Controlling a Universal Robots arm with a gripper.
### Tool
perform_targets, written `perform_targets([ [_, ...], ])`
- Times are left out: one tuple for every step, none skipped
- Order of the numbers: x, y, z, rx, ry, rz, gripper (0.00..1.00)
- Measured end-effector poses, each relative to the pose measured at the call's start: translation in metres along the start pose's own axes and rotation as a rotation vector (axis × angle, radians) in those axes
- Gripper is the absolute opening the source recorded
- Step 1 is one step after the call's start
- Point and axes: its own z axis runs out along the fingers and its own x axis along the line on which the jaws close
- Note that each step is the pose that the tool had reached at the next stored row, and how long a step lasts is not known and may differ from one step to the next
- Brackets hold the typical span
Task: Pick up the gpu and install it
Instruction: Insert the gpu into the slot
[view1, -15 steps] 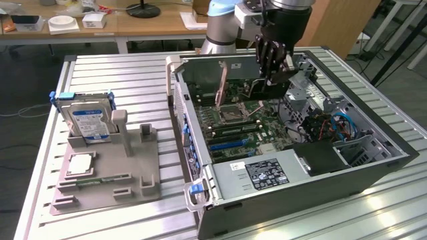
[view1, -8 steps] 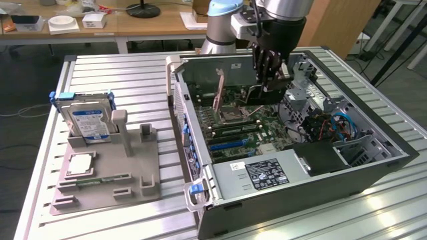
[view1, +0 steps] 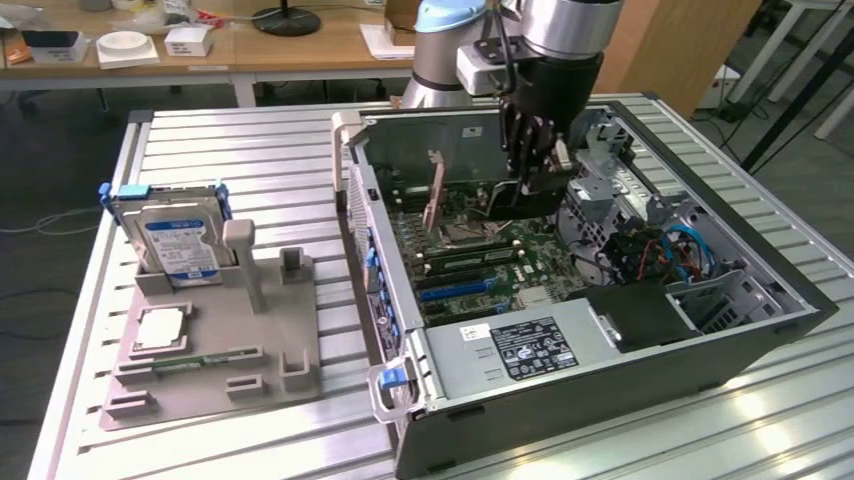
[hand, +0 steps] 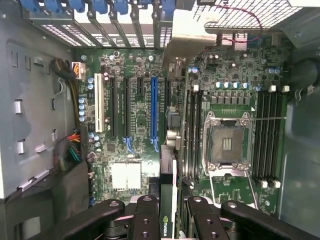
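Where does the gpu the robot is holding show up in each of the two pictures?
Exterior view: the gpu hangs from the hand, over the motherboard inside the open computer case.
Wrist view: the gpu is seen edge-on, clamped between the hand's fingers, above the motherboard.
Shared landmark: the blue slot on the motherboard.

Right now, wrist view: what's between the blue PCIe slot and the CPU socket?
The gpu, held edge-on in the gripper, then a bank of black memory slots, as seen in the wrist view.
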Motion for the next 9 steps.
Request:
perform_targets([
  [0.000, 0.0004, 0.0019, -0.0001, 0.0000, -0.001, 0.26],
  [0.000, 0.0008, 0.0037, 0.0000, -0.0001, -0.003, 0.26],
  [0.000, 0.0012, 0.0055, 0.0000, -0.0001, -0.004, 0.26],
  [0.000, 0.0016, 0.0072, -0.0001, -0.0002, -0.005, 0.26],
  [0.000, 0.0019, 0.0090, -0.0001, -0.0003, -0.006, 0.26],
  [0.000, 0.0023, 0.0108, 0.0000, -0.0004, -0.007, 0.26],
  [0.000, 0.0027, 0.0126, 0.0000, -0.0005, -0.008, 0.26],
  [0.000, 0.0033, 0.0145, 0.0000, -0.0005, -0.009, 0.26],
  [0.000, 0.0040, 0.0161, 0.0001, -0.0007, -0.011, 0.26],
])
